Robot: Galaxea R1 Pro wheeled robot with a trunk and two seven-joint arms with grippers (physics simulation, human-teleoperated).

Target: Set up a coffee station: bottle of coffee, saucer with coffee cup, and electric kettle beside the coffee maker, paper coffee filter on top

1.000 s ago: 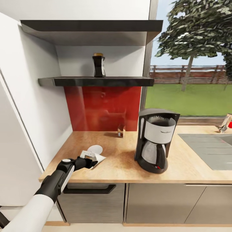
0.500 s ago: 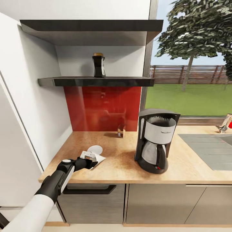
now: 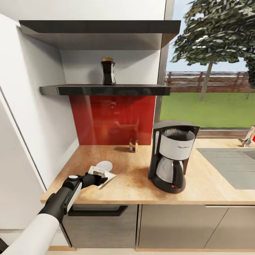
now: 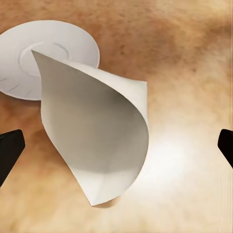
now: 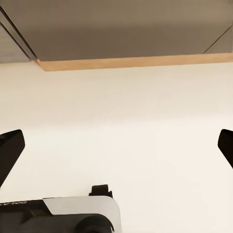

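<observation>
Paper as thin as the filter (image 4: 97, 136), lying on the wooden table (image 3: 134, 177) between the spread fingers of the left hand (image 3: 101, 176) and overlapping the saucer (image 3: 105, 164) beyond, could be crushed or pushed away if closed on carelessly.

camera: head view is shifting slightly, whole scene sliding | black-and-silver coffee maker (image 3: 173, 157): appearing a little further right and lower in frame | objects themselves: not moving
</observation>
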